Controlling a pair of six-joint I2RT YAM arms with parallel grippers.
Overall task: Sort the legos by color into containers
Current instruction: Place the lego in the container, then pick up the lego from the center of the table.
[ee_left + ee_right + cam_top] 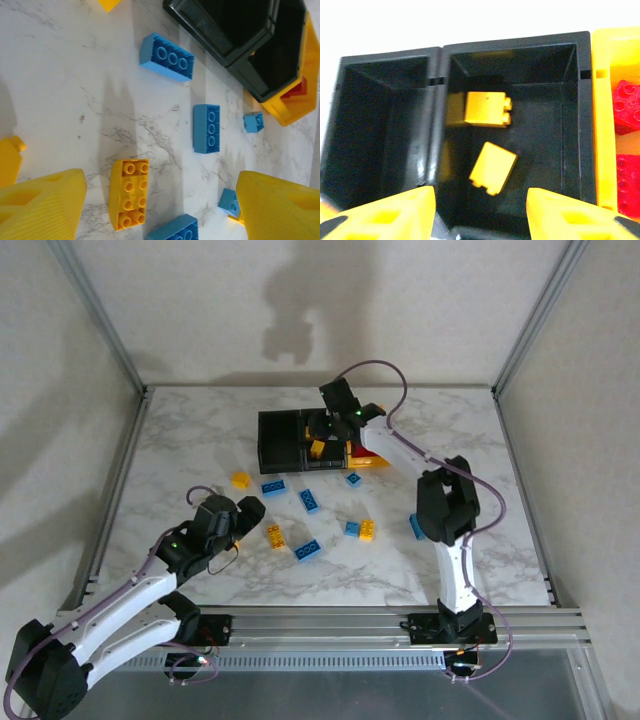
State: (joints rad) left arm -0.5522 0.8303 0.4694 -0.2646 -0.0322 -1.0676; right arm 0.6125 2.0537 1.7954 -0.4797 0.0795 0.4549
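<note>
While the right end effector (480, 200) hangs parted, two yellow legos (492, 167) lie beneath in the middle bin (572, 115).

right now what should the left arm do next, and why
Probably lower the left gripper onto the yellow oblong brick: its jaws stand open, the brick lies flat on the table between them, nearer one finger, and two yellow bricks already lie in the middle black bin.

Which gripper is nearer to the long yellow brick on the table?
Left. The left gripper hovers beside the long yellow brick; the right gripper is above the middle black bin.
</note>
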